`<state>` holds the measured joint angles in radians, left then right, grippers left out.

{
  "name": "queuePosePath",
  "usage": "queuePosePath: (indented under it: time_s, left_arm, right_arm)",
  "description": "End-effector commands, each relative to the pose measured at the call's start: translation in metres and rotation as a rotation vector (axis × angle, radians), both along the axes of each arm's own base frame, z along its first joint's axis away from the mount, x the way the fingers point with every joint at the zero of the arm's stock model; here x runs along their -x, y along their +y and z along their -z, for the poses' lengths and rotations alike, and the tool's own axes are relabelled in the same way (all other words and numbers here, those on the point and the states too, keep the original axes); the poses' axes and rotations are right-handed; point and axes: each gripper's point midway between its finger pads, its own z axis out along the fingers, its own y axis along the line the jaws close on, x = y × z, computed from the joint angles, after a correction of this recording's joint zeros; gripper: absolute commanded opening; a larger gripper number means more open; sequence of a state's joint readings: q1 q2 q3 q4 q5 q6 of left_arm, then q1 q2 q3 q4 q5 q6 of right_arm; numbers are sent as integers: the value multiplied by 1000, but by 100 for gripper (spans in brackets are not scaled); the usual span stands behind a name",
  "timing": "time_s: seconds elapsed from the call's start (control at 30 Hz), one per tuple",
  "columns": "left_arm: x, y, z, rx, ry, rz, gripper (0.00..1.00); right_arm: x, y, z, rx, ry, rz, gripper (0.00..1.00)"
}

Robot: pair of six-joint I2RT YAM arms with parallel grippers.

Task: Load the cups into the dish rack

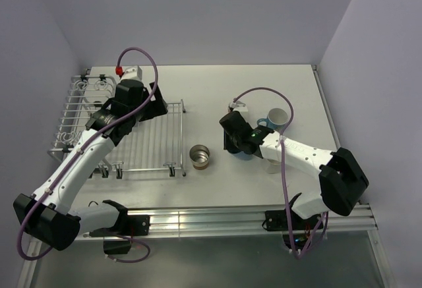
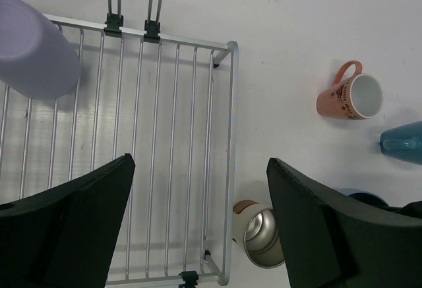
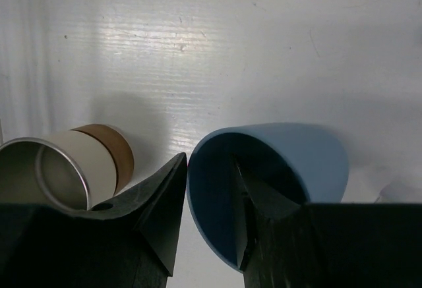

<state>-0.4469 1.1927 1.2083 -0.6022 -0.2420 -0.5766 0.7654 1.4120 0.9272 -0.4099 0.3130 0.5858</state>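
The silver wire dish rack [image 1: 142,144] lies at the left, with a lavender cup [image 2: 33,47] standing in it. My left gripper [image 2: 201,222] hangs open above the rack's right end, holding nothing. A steel-lined cup [image 1: 200,157] with a cream body stands just right of the rack. My right gripper [image 3: 210,169] straddles the rim of the mid-blue cup [image 3: 297,156]. One finger is inside it and the other is outside by the rim, with a gap still between the jaws. A salmon-pink mug [image 2: 349,97] and a light blue mug [image 1: 277,118] stand behind.
A white cup-like shape [image 1: 271,165] shows partly under my right forearm. The steel-lined cup [image 3: 66,169] stands just left of my right gripper's outer finger. A metal rail [image 1: 250,217] runs along the near table edge. Walls close in the left, back and right.
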Motion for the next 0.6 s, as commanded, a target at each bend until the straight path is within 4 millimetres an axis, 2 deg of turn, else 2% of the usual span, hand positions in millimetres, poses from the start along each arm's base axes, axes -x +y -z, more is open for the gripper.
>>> queuePosePath:
  time_s: [0.0,0.2,0.4,0.57]
  left_arm:
    - [1,-4,-12,22,-51,25,89]
    - [0,-3,-11,13,-48,20,89]
    - [-1,-4,-12,15,-51,24,89]
    - [-2,-5,-12,14,-50,29,89]
  right_arm:
    - [-5,2,-9,9,-29,11,40]
    - [-6,0,-18,17,-44,17,41]
    - [-7,-7,-14,51,-47,40,42]
    - [-9,-12,-21,68,-60,54,43]
